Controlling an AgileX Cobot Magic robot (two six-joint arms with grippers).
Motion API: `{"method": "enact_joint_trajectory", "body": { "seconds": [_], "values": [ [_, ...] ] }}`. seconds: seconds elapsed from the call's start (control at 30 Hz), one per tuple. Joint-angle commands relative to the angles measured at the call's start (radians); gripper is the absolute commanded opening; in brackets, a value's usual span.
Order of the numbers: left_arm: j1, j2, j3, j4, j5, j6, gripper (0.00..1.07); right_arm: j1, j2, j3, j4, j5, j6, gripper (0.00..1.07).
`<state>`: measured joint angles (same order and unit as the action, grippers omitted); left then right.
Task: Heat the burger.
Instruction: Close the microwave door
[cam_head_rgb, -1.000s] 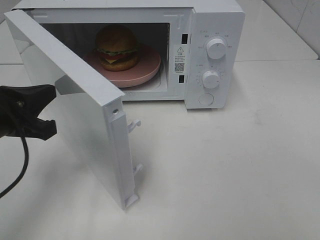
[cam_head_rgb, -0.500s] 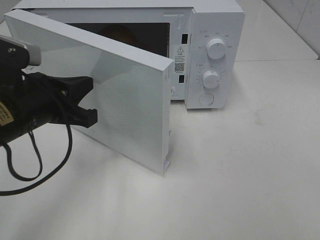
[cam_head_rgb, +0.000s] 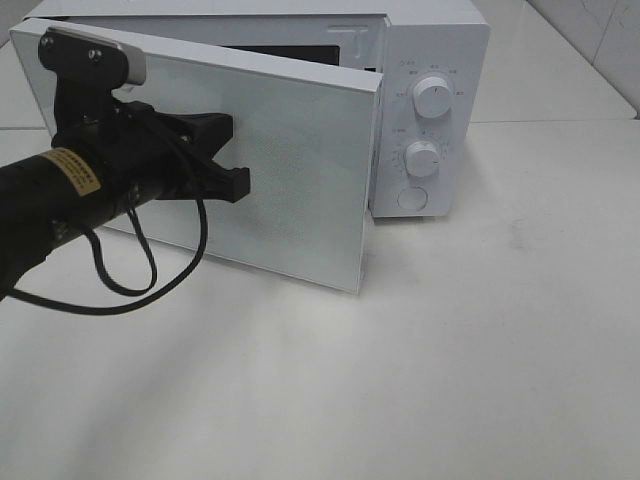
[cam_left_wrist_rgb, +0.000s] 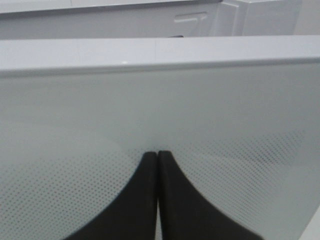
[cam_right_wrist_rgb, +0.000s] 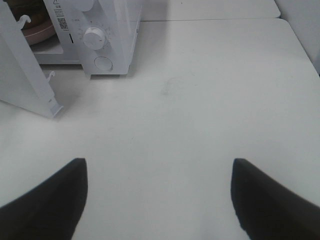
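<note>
1. My left end effector (cam_left_wrist_rgb: 158, 156): fully closed, holding nothing, tips on the microwave door (cam_head_rgb: 290, 170).
2. My right end effector (cam_right_wrist_rgb: 157, 167): wide apart, empty, over the surface (cam_right_wrist_rgb: 200, 100).
3. Burger (cam_right_wrist_rgb: 27, 7): inside the microwave (cam_head_rgb: 440, 50), behind its door.

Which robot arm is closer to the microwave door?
Left. The left end effector, shut, is right up against the outer face of the microwave door. The right end effector hangs open over the table, well away from it.
</note>
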<state>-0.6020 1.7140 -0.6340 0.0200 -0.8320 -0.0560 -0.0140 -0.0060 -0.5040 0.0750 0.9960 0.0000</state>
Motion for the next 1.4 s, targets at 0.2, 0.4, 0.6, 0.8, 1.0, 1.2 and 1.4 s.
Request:
{"method": "enact_joint_trajectory", "body": {
  "seconds": [0.2, 0.4, 0.6, 0.8, 1.0, 1.2, 1.4],
  "values": [
    [-0.005, 0.046, -0.117, -0.007, 0.060, -0.003, 0.00, -0.006, -0.025, 0.006, 0.000, -0.001, -0.007, 0.76],
    [-0.005, 0.098, -0.183, -0.007, 0.063, -0.006, 0.00, -0.006, -0.025, 0.006, 0.000, -0.001, -0.007, 0.76],
    [-0.005, 0.134, -0.244, -0.011, 0.070, -0.008, 0.00, -0.006, -0.025, 0.006, 0.000, -0.001, -0.007, 0.76],
    [-0.005, 0.178, -0.312, -0.020, 0.090, -0.010, 0.00, -0.006, -0.025, 0.006, 0.000, -0.001, -0.007, 0.76],
    [-0.005, 0.230, -0.390, -0.029, 0.130, -0.010, 0.00, -0.006, -0.025, 0.006, 0.000, -0.001, -0.007, 0.76],
    [-0.005, 0.255, -0.420, -0.054, 0.132, -0.009, 0.00, -0.006, -0.025, 0.006, 0.000, -0.001, -0.007, 0.76],
    [-0.005, 0.297, -0.479, -0.121, 0.139, -0.006, 0.00, -0.006, -0.025, 0.006, 0.000, -0.001, -0.007, 0.76]
  ]
}}
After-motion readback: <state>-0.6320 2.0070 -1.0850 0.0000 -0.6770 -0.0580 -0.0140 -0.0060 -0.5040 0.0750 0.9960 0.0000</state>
